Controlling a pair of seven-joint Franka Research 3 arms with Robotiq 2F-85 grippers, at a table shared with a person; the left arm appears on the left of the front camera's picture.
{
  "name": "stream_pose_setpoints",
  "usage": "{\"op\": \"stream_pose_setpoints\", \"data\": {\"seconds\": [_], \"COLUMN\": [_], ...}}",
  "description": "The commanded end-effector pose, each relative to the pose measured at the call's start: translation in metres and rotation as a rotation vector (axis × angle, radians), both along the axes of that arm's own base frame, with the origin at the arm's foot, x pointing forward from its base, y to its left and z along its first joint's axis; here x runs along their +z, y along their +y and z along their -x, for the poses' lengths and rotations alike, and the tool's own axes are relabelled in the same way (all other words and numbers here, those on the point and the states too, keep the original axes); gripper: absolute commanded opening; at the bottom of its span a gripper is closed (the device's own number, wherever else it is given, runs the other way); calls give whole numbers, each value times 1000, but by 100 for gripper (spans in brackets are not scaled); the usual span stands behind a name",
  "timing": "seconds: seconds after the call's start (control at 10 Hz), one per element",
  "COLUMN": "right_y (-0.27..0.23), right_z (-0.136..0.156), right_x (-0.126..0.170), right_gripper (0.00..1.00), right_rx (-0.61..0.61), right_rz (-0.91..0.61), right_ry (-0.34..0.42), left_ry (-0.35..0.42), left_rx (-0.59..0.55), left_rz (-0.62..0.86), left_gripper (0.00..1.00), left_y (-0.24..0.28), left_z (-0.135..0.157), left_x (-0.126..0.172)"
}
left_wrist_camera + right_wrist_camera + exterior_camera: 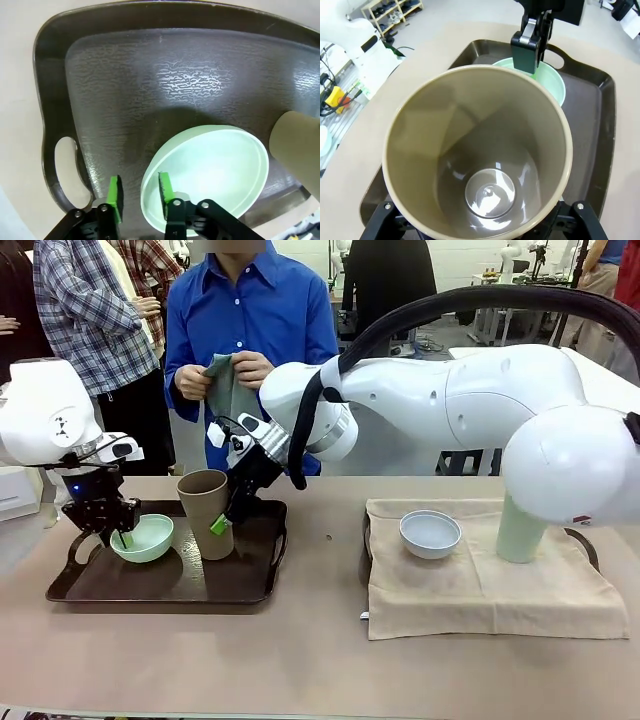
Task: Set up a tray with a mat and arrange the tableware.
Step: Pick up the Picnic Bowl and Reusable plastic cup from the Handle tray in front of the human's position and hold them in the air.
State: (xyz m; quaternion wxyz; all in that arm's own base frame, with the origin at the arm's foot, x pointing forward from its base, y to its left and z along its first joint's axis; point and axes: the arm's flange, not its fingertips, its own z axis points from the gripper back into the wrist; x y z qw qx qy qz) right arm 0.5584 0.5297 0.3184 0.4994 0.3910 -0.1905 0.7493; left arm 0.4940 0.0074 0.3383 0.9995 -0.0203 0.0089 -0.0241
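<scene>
On the dark brown tray (160,585) at the left lie a mint green bowl (145,537) and a tall tan-brown cup (205,510). My left gripper (120,535) straddles the bowl's near rim (150,175). One green pad (165,192) is inside and the other (116,197) outside, a gap away from the rim, so the gripper is open. My right gripper (222,523) has reached across and is half open at the tan cup (480,155), which stands on the tray. At the right, a pale blue-white bowl (430,532) and a pale green cup (520,530) sit on a beige mat (490,585).
The mat covers a second tray whose handle (366,535) shows at its left edge. Across the table a person in a blue shirt holds a grey-green cloth (230,380). My right arm's elbow (575,455) hangs over the pale green cup. Bare table lies between the trays.
</scene>
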Motion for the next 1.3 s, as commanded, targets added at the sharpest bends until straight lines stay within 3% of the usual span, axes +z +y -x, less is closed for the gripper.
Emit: {"op": "stream_pose_setpoints", "data": {"seconds": [0.0, 0.1, 0.2, 0.3, 0.4, 0.6, 0.7, 0.8, 1.2], "right_y": [7, 7, 6, 5, 4, -1, -4, -10, -32], "right_z": [-9, -8, -8, -8, -8, -6, 1, 12, 58], "right_x": [-1, -1, -1, -2, -2, 2, 16, 42, 131], "right_gripper": [26, 26, 0, 26, 0, 0, 26, 83, 83], "right_rx": [20, 19, 18, 19, 17, 12, 13, 23, 17], "right_rz": [17, 17, 14, 11, 8, -13, -22, -19, -28], "right_ry": [-16, -17, -18, -18, -20, -25, -42, -70, -122], "left_ry": [4, 2, 1, 0, -2, -3, -19, -11, -146], "left_rx": [5, 5, 3, 1, -6, -8, -19, -30, -46], "left_rz": [15, 16, 16, 13, 11, 3, -11, -5, 12], "left_gripper": [0, 1, 0, 0, 0, 0, 0, 0, 0], "left_y": [2, 2, 2, 3, 3, 1, -5, -11, -16], "left_z": [-1, -1, -1, -2, -2, -2, 4, 12, 48], "left_x": [5, 7, 7, 7, 8, 12, 22, 41, 128]}}
